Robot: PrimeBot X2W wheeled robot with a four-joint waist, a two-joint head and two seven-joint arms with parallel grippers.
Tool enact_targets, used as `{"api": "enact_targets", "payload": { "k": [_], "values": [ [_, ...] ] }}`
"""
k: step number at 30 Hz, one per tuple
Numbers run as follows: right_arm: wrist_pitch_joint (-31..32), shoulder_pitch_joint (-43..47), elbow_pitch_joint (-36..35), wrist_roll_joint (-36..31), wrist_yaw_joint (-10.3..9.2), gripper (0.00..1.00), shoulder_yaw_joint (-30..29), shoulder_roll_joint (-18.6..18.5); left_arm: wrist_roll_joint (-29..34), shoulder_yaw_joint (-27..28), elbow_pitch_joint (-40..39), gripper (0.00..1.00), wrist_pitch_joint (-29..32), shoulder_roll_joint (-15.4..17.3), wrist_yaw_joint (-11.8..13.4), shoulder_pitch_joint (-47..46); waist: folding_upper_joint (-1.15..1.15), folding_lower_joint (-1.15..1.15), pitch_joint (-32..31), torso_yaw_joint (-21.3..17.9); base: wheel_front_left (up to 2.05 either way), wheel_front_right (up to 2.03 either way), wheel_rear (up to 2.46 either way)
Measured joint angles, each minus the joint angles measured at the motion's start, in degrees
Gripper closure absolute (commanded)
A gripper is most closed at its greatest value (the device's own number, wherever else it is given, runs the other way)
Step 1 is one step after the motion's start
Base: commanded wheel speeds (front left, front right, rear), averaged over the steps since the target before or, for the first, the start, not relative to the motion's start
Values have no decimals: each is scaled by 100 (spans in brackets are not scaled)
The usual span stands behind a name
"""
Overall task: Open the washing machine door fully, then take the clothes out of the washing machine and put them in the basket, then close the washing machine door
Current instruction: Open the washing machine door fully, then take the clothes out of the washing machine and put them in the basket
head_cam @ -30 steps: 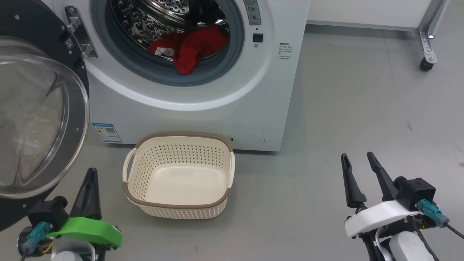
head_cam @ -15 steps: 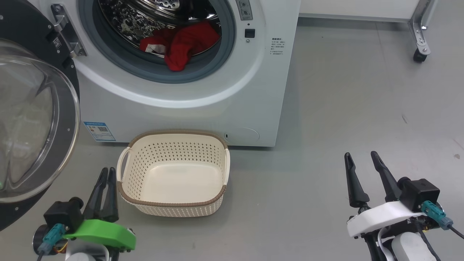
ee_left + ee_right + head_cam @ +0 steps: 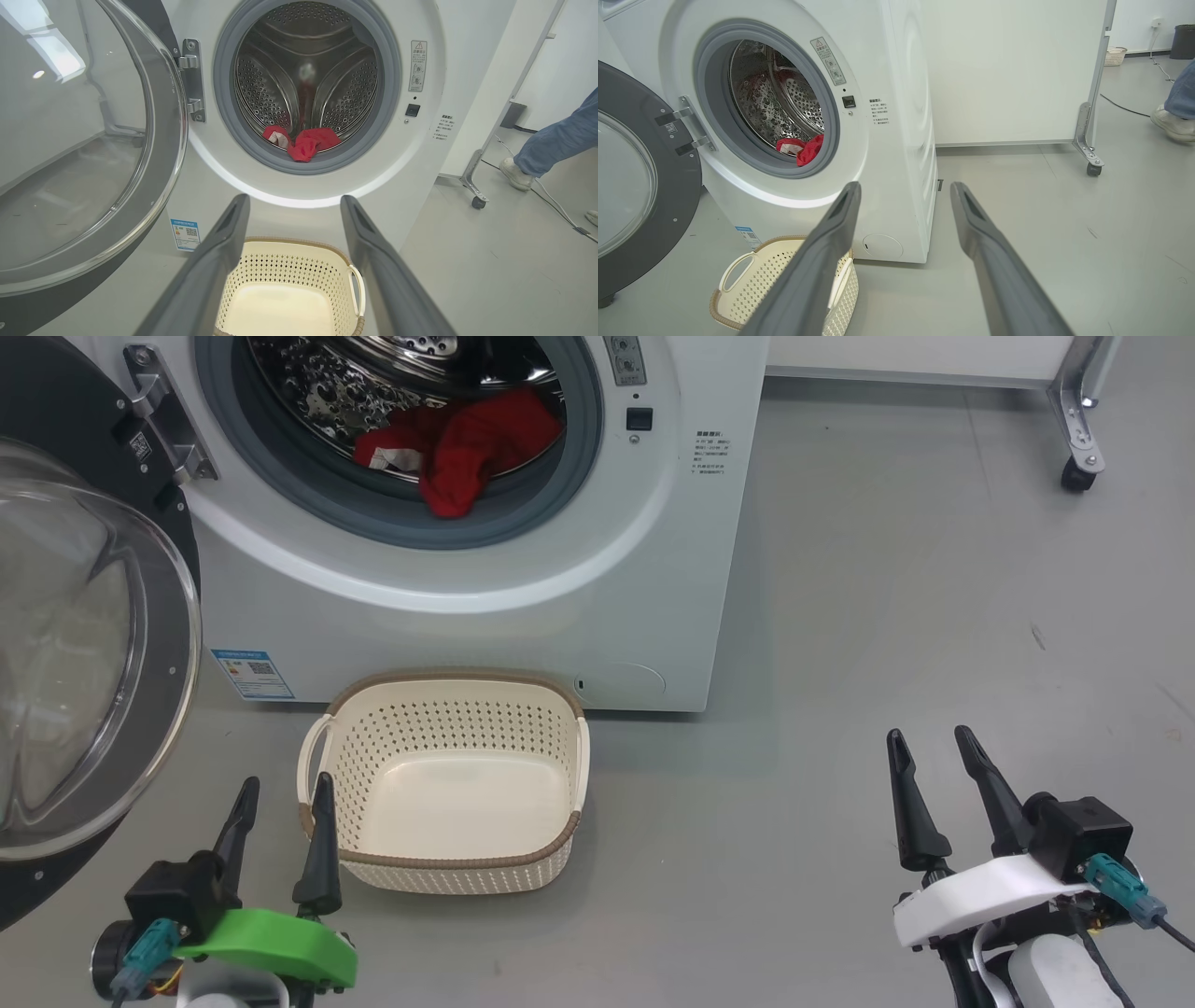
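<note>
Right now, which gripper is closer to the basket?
The left. The left gripper sits right beside the left-hand rim of the basket, fingers open. The right gripper hovers well off to the basket's other side, over bare grey floor.

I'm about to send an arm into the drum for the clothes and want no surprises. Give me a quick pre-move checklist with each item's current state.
1. The washing machine door is swung clear of the opening: ok.
2. The clothes lie in sight at the front lip of the drum: ok.
3. The left gripper is open and empty: ok.
4. The right gripper is open and empty: ok.
5. The basket is empty, on the floor below the opening: ok.
6. No further garment is hidden under the red pile: cannot tell.
</note>
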Motion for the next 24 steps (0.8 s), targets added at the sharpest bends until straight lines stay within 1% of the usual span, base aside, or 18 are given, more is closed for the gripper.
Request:
{"api": "enact_targets", "payload": {
  "k": [24],
  "values": [
    [-1,41,9,-1,1,0,12,1,69,-8,-71,0,0,-43,19,105,0,0,-70,27,0,0,0]
  ]
}}
